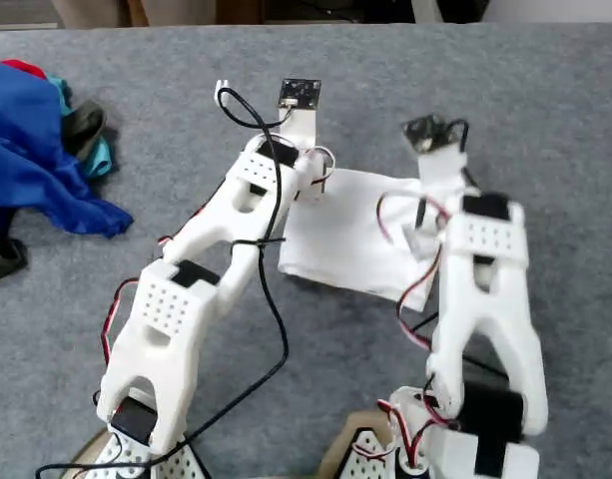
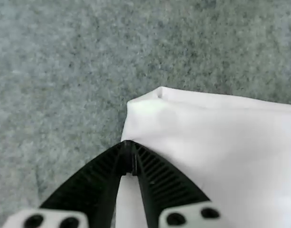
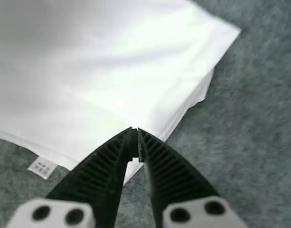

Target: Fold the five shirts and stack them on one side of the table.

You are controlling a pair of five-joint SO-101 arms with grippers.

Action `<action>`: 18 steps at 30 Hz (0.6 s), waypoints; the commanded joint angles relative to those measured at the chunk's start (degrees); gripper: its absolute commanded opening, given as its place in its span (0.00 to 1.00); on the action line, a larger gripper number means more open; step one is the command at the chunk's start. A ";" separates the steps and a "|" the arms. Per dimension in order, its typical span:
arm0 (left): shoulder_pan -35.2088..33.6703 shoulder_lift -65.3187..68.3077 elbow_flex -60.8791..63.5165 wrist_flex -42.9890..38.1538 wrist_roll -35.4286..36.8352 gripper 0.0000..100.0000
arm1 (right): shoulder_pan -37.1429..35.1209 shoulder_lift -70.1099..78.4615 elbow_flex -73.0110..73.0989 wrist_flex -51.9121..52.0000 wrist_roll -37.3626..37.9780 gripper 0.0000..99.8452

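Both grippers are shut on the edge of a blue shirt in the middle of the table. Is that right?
Not quite: only the left gripper is shut on the shirt, which is white, not blue, as the high view shows.

The folded shirt (image 1: 350, 235) lies mid-table (image 1: 545, 100) between the two arms. The left gripper (image 2: 129, 156) is closed on its left edge near a corner, and the right gripper (image 3: 136, 135) is closed but empty above its right edge. A heap of shirts (image 1: 31, 150) sits well apart at the table's left edge.

Grey table (image 1: 545, 100): white shirt (image 1: 345, 235) centre, shirt pile (image 1: 26, 150) left.
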 commanded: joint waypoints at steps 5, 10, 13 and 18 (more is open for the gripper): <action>-3.60 5.58 -14.77 4.66 0.18 0.02 | 3.30 5.93 2.86 -8.97 2.46 0.01; -3.52 9.10 -20.04 6.86 -0.09 0.02 | 4.09 15.78 -3.65 -6.07 3.87 0.01; -3.43 10.42 -22.95 8.35 -0.09 0.02 | 4.62 16.13 -5.05 -4.75 3.87 0.01; -3.25 10.51 -25.14 10.46 -0.09 0.02 | 4.18 7.96 -4.97 -1.49 3.43 0.01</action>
